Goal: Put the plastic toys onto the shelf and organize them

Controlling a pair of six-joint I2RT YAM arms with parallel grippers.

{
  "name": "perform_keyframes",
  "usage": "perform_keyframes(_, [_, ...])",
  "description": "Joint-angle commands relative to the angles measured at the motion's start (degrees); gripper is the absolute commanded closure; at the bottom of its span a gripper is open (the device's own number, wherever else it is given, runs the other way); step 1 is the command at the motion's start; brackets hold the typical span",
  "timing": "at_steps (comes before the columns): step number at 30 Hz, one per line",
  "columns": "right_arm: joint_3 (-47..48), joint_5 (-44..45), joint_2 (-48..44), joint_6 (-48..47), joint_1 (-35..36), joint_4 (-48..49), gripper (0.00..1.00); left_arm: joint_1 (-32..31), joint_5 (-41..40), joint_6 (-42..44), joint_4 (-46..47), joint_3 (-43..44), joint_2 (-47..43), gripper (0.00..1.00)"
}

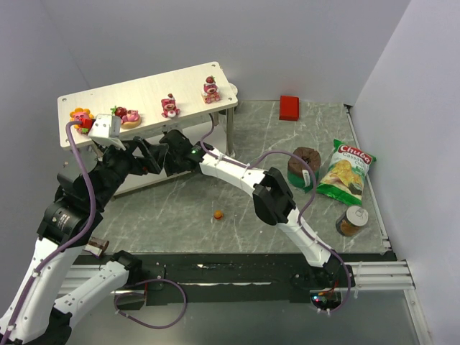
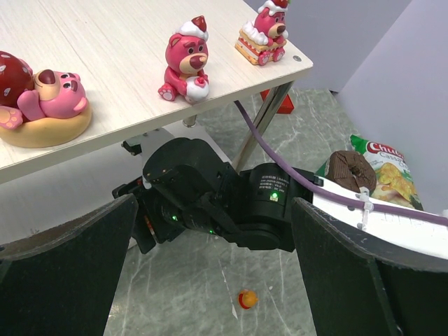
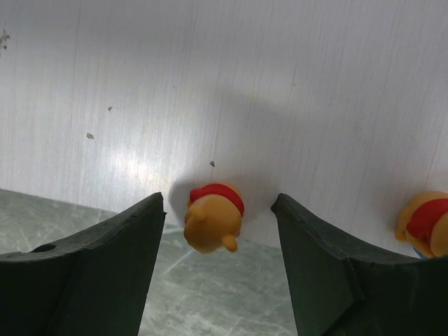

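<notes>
While the left tool (image 2: 213, 210) and right tool (image 3: 218, 203) stand open and empty, six toys (image 1: 170, 106) sit on the shelf (image 1: 144, 93). One orange bear (image 1: 218, 213) lies on the bench (image 1: 180, 208).

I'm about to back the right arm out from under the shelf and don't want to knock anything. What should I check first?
1. Right gripper open, clear of the small orange bear between its fingers: ok.
2. That bear standing steady on the lower board: cannot tell.
3. Second small bear apart from the nearer finger: ok.
4. Left gripper open and empty: ok.
5. Every toy on the shelf: not ok, a stray bear sits on the table.
</notes>
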Motion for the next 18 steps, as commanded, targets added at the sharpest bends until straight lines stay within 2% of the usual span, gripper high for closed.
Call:
perform_keyframes(1, [-6.2, 1.3, -4.4, -0.1, -0.6, 0.4, 0.27, -0.2, -0.6, 0.3, 0.9, 0.8, -0.7, 0.04])
perform_keyframes(7, [-12.9, 1.6, -9.2, -0.4, -0.6, 6.1, 0.27, -0.2, -0.7, 0.2, 1.0, 0.8, -0.9, 0.04])
perform_keyframes(13, [-13.1, 0.2, -9.2, -1.0, -0.5, 6.5, 0.27, -0.2, -0.9, 0.4, 0.8, 0.8, -0.9, 0.04])
perform_keyframes(18, [-13.9, 1.7, -9.2, -0.9, -0.6, 5.9, 0.33, -0.2, -1.1, 0.4, 0.8, 0.6, -0.9, 0.04])
